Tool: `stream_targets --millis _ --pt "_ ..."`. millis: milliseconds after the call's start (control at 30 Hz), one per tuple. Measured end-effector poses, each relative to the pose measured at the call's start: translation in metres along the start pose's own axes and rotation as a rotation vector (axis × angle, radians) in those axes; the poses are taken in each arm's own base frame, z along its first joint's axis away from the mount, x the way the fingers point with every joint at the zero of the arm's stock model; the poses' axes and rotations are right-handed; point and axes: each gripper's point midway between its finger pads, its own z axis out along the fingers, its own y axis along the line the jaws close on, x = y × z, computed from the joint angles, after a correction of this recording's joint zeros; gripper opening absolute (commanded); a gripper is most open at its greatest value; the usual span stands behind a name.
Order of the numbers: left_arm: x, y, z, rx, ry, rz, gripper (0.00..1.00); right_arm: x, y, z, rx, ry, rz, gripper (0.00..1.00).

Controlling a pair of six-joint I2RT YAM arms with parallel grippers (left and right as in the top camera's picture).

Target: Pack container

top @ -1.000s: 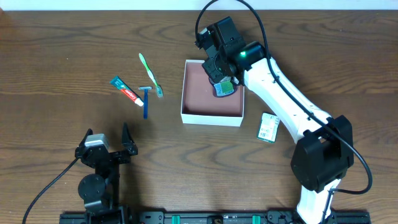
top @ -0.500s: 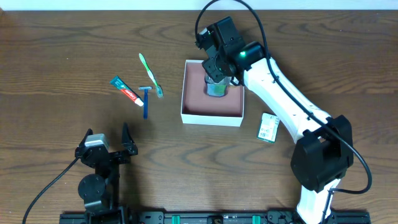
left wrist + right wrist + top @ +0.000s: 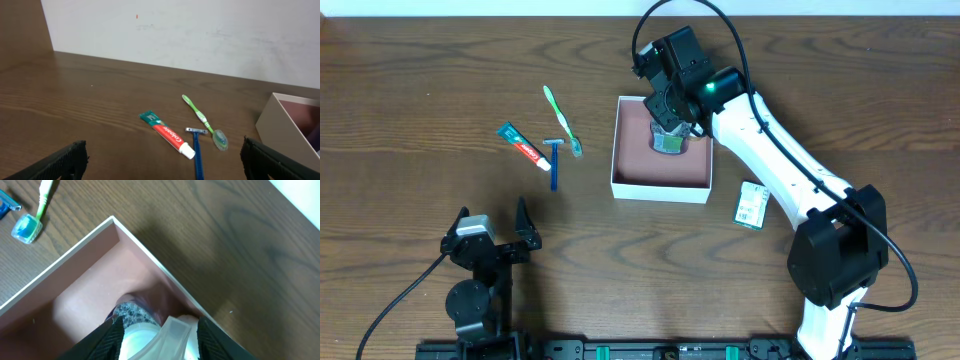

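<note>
Fingers (image 3: 109, 336) of right gripper (image 3: 157, 327) part open around one round pale object (image 3: 142, 341), one black finger on each side, inside the container (image 3: 660, 190) a touch toward 1 o'clock of the box's middle; contact with the pink-brown floor impossible to judge.

One dark wooden table (image 3: 420, 80) beneath everything. Two arms: one white right arm (image 3: 770, 150) rising from 5 o'clock of the overhead view and reaching toward 11 o'clock over the box; one left gripper (image 3: 492, 222) at 8 o'clock from the box, pointing to 12 o'clock, fingers (image 3: 62, 162) spread wide at either edge of the left wrist view, gripping nothing.

One container, square, lidless, white outside, flat on the wood just toward 1 o'clock of the table's centre.

Four loose toiletries outside it. At 9 o'clock from the box, well apart from it, a cluster of three: one green toothbrush (image 3: 561, 120) lying from 11 o'clock down to 5 o'clock, a blue-green cap over its head; one toothpaste tube (image 3: 522, 147), green and red, white cap end aimed at 4 o'clock, just beside the handle of one blue razor (image 3: 556, 165), contact unclear; razor head at 12 o'clock, near the brush head. At 4 o'clock from the box, near its corner but apart, one small green-and-white packet (image 3: 752, 204).
</note>
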Motion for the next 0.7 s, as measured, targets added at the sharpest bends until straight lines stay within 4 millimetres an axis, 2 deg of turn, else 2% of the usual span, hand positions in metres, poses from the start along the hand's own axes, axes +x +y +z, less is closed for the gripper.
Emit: stream_targets --millis 133,267,400,500,633,700 --pt "0.000 0.000 0.000 0.000 0.000 0.000 0.98 -0.004 0.003 0.000 0.001 -0.015 -0.019 0.59" --pt "0.000 0.000 0.000 0.000 0.000 0.000 0.98 -0.009 0.004 0.000 0.003 -0.032 -0.027 0.58" --pt "0.000 0.000 0.000 0.000 0.000 0.000 0.98 -0.017 0.003 -0.003 0.004 -0.060 -0.044 0.45" --pt "0.000 0.000 0.000 0.000 0.000 0.000 0.98 -0.024 0.007 -0.008 -0.016 -0.083 -0.058 0.38" --pt "0.000 0.000 0.000 0.000 0.000 0.000 0.98 -0.034 0.022 -0.012 -0.045 -0.116 -0.097 0.25" --pt "0.000 0.000 0.000 0.000 0.000 0.000 0.98 -0.037 0.036 -0.014 -0.064 -0.123 -0.120 0.21"
